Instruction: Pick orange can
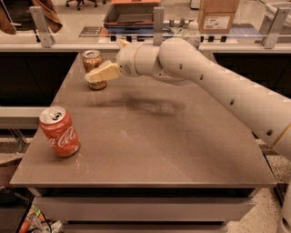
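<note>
The orange can [92, 60] stands upright at the far left of the brown table [150, 145]. It is pale orange-tan with a silver top. My gripper [101, 73] reaches in from the right on the white arm [204, 77]. Its cream tip lies across the front of the can's lower half and hides part of it. I cannot tell whether it touches the can.
A red Coca-Cola can [60, 132] stands upright near the table's front left corner. Behind the table runs a counter with a glass rail [159, 20], a cardboard box [218, 16] and a tray [129, 13].
</note>
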`<state>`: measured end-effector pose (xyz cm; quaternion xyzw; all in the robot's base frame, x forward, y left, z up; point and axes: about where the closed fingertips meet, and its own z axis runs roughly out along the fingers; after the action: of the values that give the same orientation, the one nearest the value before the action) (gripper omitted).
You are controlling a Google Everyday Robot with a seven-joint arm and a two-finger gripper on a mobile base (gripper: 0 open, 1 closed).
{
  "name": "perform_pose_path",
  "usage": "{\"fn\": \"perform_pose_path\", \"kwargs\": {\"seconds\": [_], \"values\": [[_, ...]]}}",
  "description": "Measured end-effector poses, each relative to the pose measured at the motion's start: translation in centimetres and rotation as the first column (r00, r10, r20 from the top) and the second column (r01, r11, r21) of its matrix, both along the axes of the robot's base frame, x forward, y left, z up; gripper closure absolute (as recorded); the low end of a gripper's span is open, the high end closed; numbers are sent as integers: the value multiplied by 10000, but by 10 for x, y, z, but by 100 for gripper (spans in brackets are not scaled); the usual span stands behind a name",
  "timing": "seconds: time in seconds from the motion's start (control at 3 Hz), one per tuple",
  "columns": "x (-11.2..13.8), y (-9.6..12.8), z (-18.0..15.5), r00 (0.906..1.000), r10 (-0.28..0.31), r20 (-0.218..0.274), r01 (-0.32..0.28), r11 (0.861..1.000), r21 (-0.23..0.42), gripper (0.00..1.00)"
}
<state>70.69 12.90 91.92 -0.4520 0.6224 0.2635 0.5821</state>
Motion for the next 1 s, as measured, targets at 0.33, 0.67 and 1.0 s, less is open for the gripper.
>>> {"fn": "perform_pose_path", "kwargs": {"seconds": [0.33, 0.67, 1.0], "values": [[10, 18, -8, 9985, 453, -314, -437, 9979, 478, 0], [11, 30, -13, 9960, 689, -560, -642, 9947, 808, 0], [11, 37, -18, 9937, 850, -736, -771, 9915, 1045, 0]]}}
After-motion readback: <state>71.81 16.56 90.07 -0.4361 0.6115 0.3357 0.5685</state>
